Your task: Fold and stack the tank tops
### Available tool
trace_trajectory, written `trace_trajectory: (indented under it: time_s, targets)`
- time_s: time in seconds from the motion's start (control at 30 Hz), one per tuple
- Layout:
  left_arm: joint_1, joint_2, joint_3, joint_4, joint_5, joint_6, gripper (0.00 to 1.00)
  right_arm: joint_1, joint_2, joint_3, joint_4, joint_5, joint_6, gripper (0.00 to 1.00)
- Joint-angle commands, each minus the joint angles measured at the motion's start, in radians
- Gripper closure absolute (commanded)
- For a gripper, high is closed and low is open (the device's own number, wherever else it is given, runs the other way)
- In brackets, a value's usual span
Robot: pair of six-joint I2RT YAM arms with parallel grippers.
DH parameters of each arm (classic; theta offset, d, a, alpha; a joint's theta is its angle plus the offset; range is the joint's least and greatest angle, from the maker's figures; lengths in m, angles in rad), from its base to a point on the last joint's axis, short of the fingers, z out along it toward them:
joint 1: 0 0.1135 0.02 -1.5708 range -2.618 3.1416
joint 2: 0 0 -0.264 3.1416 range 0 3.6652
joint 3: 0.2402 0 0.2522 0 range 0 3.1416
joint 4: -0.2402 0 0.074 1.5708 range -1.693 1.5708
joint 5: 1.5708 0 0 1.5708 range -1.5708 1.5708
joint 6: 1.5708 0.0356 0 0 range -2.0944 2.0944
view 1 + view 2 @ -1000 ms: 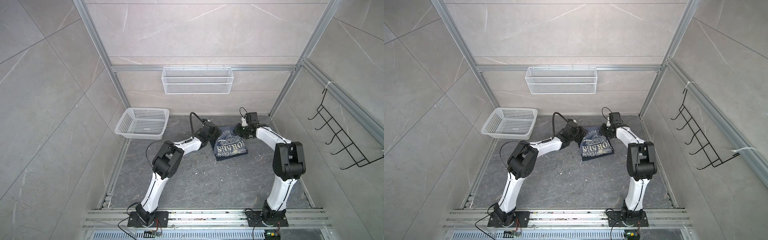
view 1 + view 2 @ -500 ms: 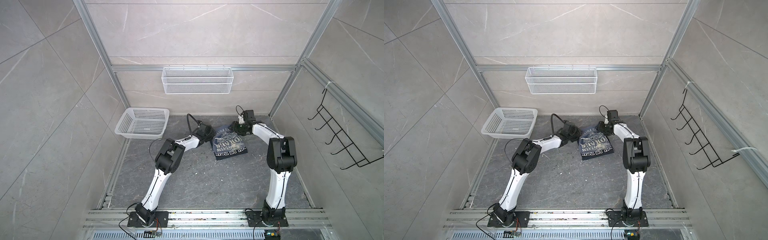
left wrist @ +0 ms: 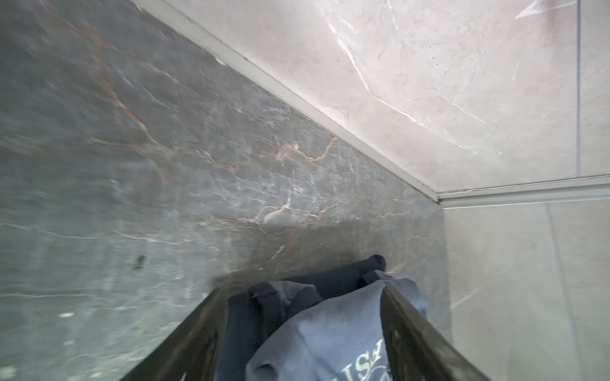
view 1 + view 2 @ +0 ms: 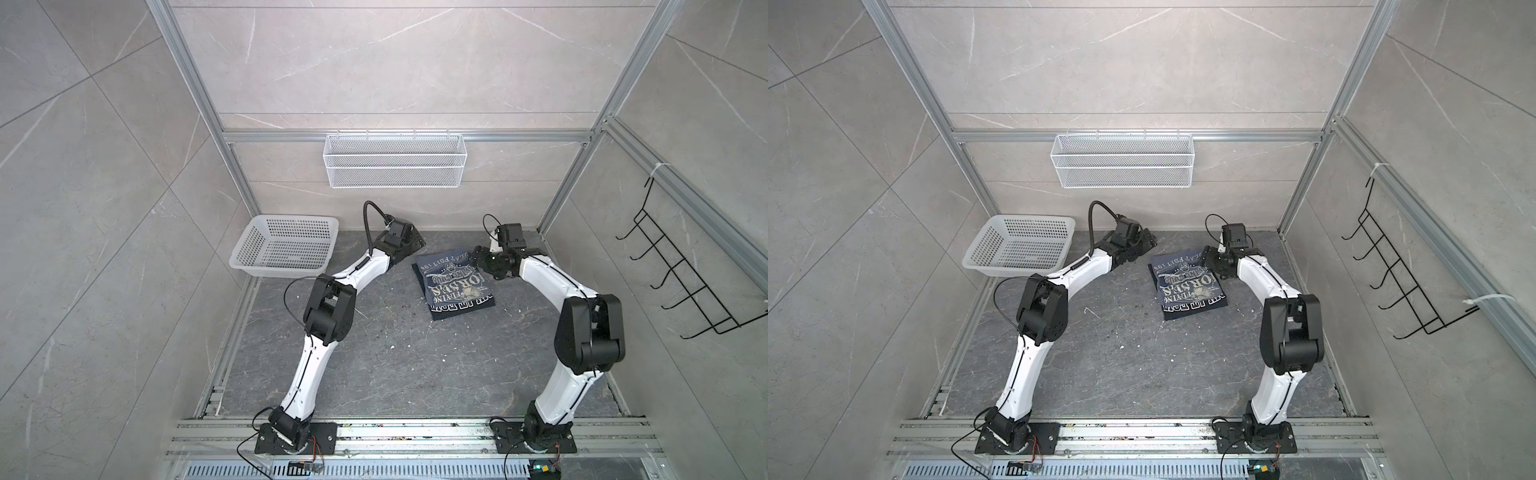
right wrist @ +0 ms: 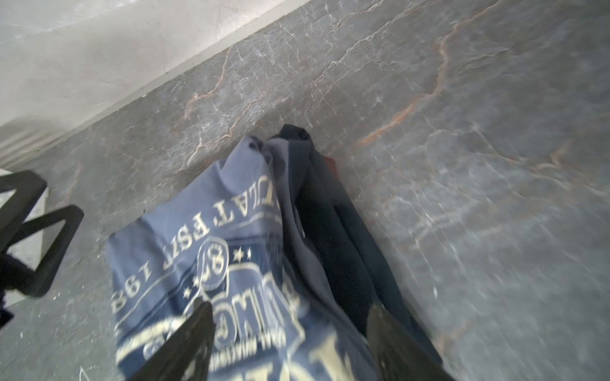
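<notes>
Two tank tops lie folded and stacked at the back middle of the dark stone floor. The slate blue one, with white lettering, is on top. The near-black navy one shows under its near and right edges. My left gripper is open just off the stack's far left corner, and slate cloth shows past its fingers. My right gripper is open over the stack's far right edge and grips nothing.
A white perforated basket stands at the back left of the floor. A wire basket hangs on the back wall, and a black hook rack on the right wall. The back wall is close behind both grippers.
Both grippers have opened and let go of the slate top's far edge. It now lies flat on the navy one. The left gripper has drawn back from the cloth.
</notes>
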Motion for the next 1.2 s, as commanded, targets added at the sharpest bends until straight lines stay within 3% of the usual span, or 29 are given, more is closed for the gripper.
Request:
trace_trajectory:
  time_s: [0.0,0.1,0.27,0.47,0.7,0.87,1.07,1.17]
  targets:
    - [-0.035,-0.113,-0.046,-0.152,-0.049,0.113,0.24,0.024,-0.106,-0.085,0.008,0.01,-0.017,0.26]
    - [-0.091,-0.166,-0.11,-0.132,-0.059,0.143,0.26,0.083,-0.149,-0.125,-0.003,0.024,-0.036,0.26]
    - [-0.141,-0.135,-0.132,-0.043,0.033,0.125,0.34,0.132,-0.095,-0.135,0.007,0.015,-0.023,0.26]
    - [-0.128,-0.026,-0.059,-0.057,0.037,0.117,0.39,0.124,0.027,-0.133,0.004,0.087,0.018,0.26]
    - [-0.074,0.014,-0.134,-0.028,0.055,0.087,0.44,0.069,0.022,-0.182,0.017,0.087,0.042,0.26]
    - [-0.075,-0.107,-0.196,-0.009,0.046,0.112,0.39,0.092,-0.048,-0.167,0.009,0.077,0.008,0.25]
    - [-0.072,-0.293,-0.28,-0.01,0.105,0.159,0.2,0.204,-0.141,-0.154,-0.089,0.24,-0.059,0.19]
    - [-0.057,-0.414,-0.396,0.003,0.121,0.17,0.14,0.272,-0.173,-0.159,-0.13,0.303,-0.094,0.17]
